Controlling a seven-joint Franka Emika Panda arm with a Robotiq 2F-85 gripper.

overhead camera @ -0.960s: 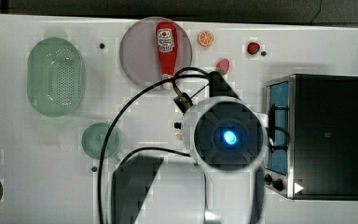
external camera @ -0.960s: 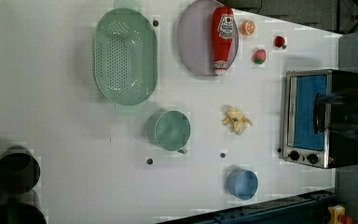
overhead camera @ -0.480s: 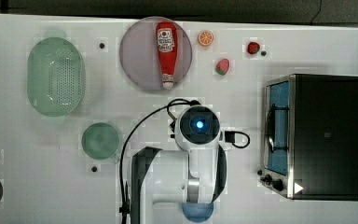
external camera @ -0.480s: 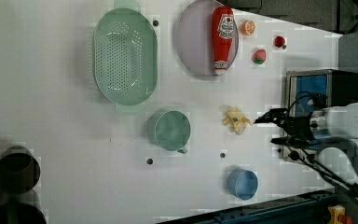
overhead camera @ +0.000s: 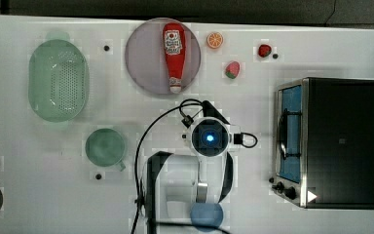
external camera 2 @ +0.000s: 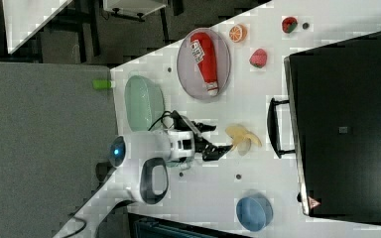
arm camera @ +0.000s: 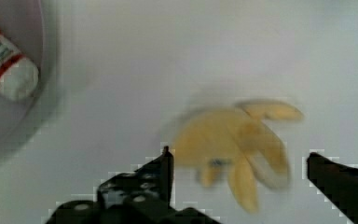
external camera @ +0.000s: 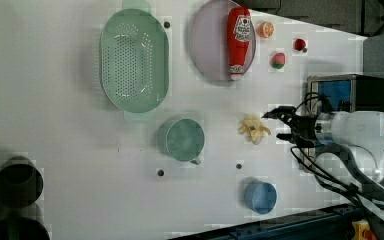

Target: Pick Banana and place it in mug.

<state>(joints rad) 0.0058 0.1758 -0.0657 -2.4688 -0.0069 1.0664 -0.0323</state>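
1. The risk first. The banana is a small splayed toy with peel flaps sticking out in several directions. I would guess a pinch that catches only a flap could let it slip or twist away as it is lifted.
2. A second risk: the mug is narrow, so a banana hanging crooked might catch its rim and fall to the table instead.
3. The pincer has its two black fingers spread wide. It holds nothing and touches nothing.
4. In the wrist view the banana lies on the table below the pincer, framed in the gap between the fingers.
5. In the left view the banana sits just ahead of the fingertips, not yet between them.
6. The mug stands upright and empty, beyond the banana on the far side from the pincer, near but apart.
7. The red ketchup bottle lies on a round plate, well away from the pincer.
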